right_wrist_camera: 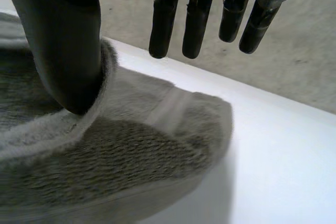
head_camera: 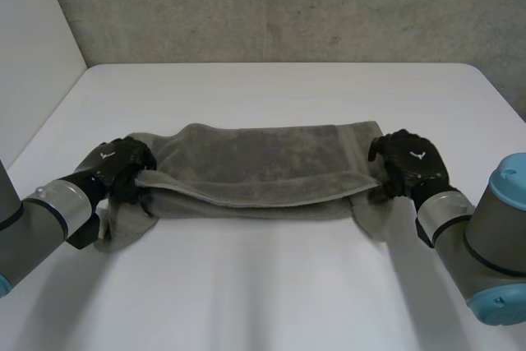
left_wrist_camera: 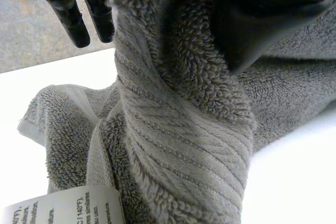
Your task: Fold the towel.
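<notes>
A grey towel [head_camera: 255, 170] lies folded lengthwise across the middle of the white table [head_camera: 271, 285], its upper layer's edge facing me. My left hand [head_camera: 119, 166] is at the towel's left end. In the left wrist view the towel [left_wrist_camera: 178, 129] bunches up between the thumb [left_wrist_camera: 262, 19] and the fingers [left_wrist_camera: 89, 14], pinched there. My right hand [head_camera: 411, 162] is at the towel's right end. In the right wrist view its thumb [right_wrist_camera: 68, 51] rests on the upper layer's edge, and its fingers [right_wrist_camera: 199, 14] hang straight above the towel's corner [right_wrist_camera: 173, 129].
A white care label [left_wrist_camera: 63, 208] sticks out of the towel near the left hand. A grey wall [head_camera: 271, 6] stands behind the table's far edge. Bare table lies in front of and behind the towel.
</notes>
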